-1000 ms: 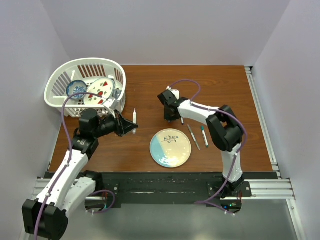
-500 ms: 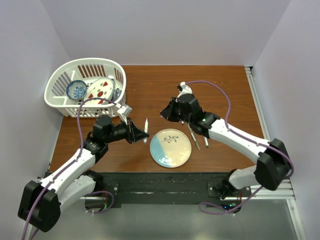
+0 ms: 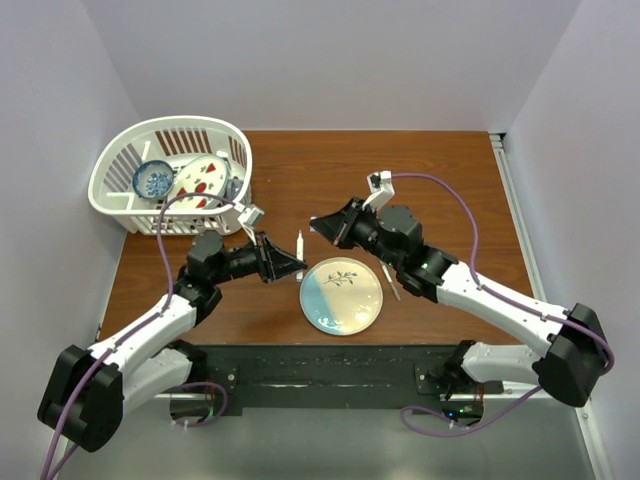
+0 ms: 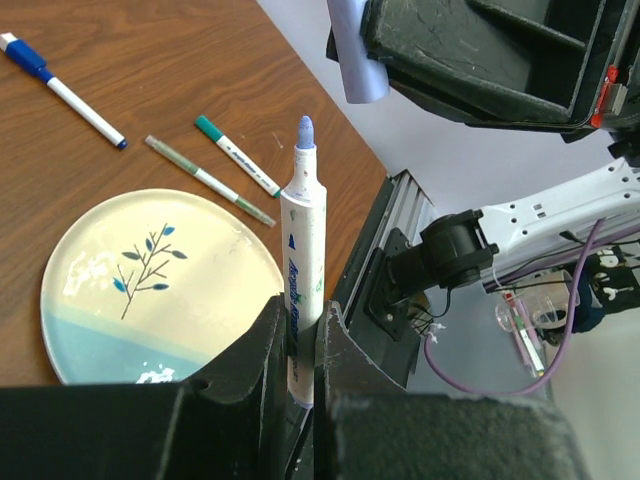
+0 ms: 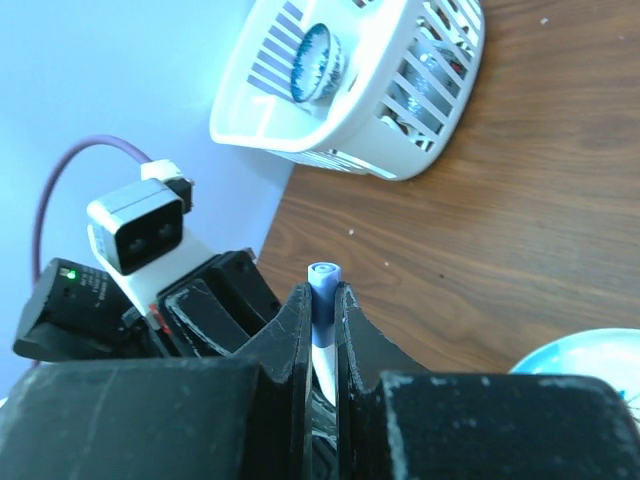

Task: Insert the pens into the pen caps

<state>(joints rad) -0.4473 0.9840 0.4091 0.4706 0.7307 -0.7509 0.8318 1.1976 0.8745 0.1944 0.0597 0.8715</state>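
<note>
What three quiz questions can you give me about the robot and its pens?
1. True or false: the left claw is holding a white pen.
2. Where is the blue and cream plate? A on a shelf, B on the table, C on the floor.
3. Fill in: the right claw pinches a small pen ____.
Key: 1 true; 2 B; 3 cap.

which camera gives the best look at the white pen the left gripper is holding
Left wrist: the white pen stands clamped in the left gripper, its print and bluish tip plain. The top view shows only a thin white sliver near the plate. In the right wrist view I cannot make it out.
</note>
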